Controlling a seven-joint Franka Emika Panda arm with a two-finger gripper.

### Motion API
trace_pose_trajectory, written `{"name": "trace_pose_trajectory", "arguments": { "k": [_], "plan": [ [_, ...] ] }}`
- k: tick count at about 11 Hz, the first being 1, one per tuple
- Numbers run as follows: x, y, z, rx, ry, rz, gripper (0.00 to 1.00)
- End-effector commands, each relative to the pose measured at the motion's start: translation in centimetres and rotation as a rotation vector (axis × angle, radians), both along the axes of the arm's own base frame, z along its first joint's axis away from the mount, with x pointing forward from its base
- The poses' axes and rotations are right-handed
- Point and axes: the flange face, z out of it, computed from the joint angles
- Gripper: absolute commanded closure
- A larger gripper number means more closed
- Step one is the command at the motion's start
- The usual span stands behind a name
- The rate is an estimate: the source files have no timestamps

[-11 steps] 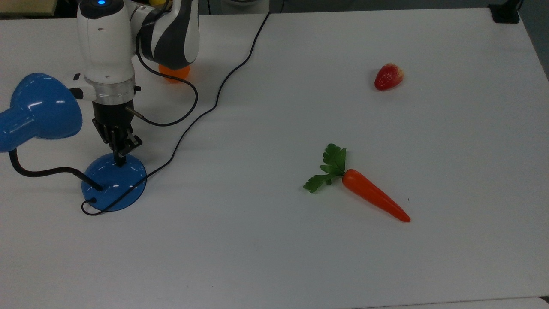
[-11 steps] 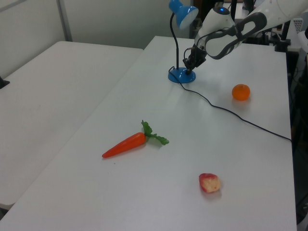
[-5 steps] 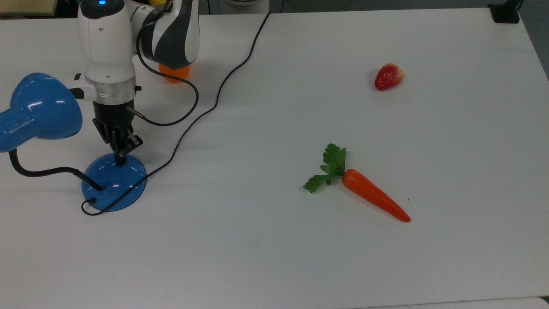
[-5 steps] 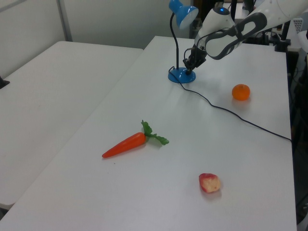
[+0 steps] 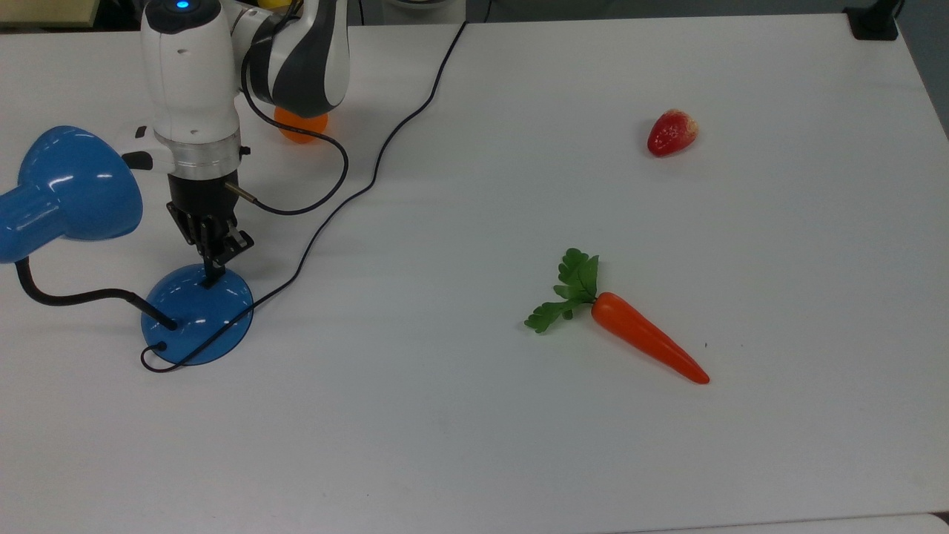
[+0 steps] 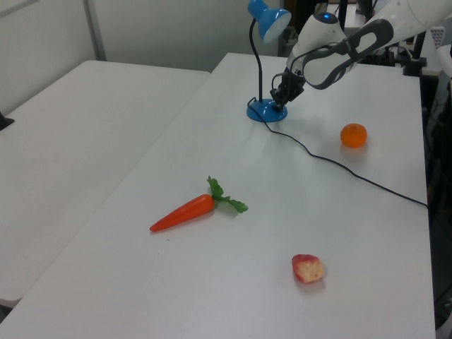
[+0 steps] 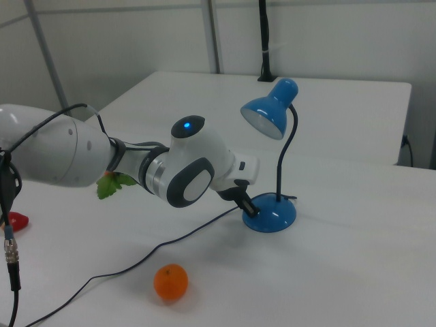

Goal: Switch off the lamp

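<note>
The blue lamp stands at the top view's left, its bell shade (image 5: 70, 185) held out on a black bendy neck (image 5: 67, 298) above the round domed base (image 5: 196, 315). My gripper (image 5: 213, 276) points down with its fingers shut together, the tip touching the far edge of the base dome, where the switch is hidden under it. In the left view the gripper (image 6: 280, 103) sits on the base (image 6: 265, 111) below the shade (image 6: 268, 18). From the right view the gripper (image 7: 251, 208) meets the base (image 7: 272, 216) on its left side.
The lamp's black cord (image 5: 356, 193) runs from the base across the table to the far edge. An orange (image 5: 300, 132) lies behind the arm. A carrot (image 5: 645, 337) lies mid-table and a strawberry (image 5: 671, 132) at the top view's far right.
The arm and gripper have shifted slightly to the top view's right, with the tip still on the lamp base. The lamp has not moved.
</note>
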Motion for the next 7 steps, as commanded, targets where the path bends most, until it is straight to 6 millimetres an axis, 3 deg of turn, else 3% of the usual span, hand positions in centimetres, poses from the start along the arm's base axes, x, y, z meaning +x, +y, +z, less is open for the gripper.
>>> {"name": "trace_pose_trajectory", "arguments": {
  "k": [1, 4, 7],
  "plan": [
    [-1.5, 0.8, -4.4, 0.002, 0.087, 0.015, 1.0],
    [-1.4, 0.7, -2.4, 0.007, 0.076, 0.009, 1.0],
    [-2.9, 1.2, 0.8, 0.048, 0.207, 0.049, 1.0]
  ]
}}
